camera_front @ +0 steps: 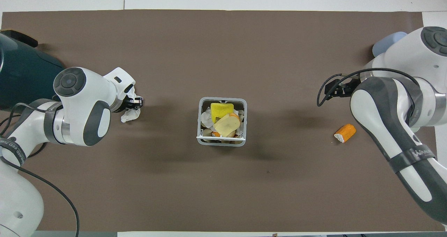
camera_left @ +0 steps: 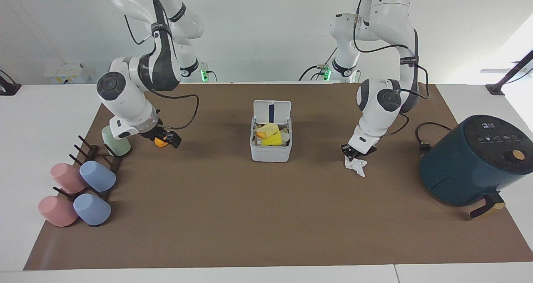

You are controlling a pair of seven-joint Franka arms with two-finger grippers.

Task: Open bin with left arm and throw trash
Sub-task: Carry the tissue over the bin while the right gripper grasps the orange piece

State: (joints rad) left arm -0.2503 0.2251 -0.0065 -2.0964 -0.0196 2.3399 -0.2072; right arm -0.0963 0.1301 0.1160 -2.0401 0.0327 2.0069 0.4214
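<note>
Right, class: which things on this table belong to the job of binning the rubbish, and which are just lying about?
Belongs to the job:
- bin, lid open
- tissue, pinched in the left claw
- orange food scrap, by the right claw

Just lying about:
- air fryer
- cups
- cup rack

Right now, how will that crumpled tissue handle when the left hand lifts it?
The tissue looks thin and crumpled, so probably very light and floppy. It bunches under the left hand, so it likely compresses and may dangle. Unlikely to roll.
</note>
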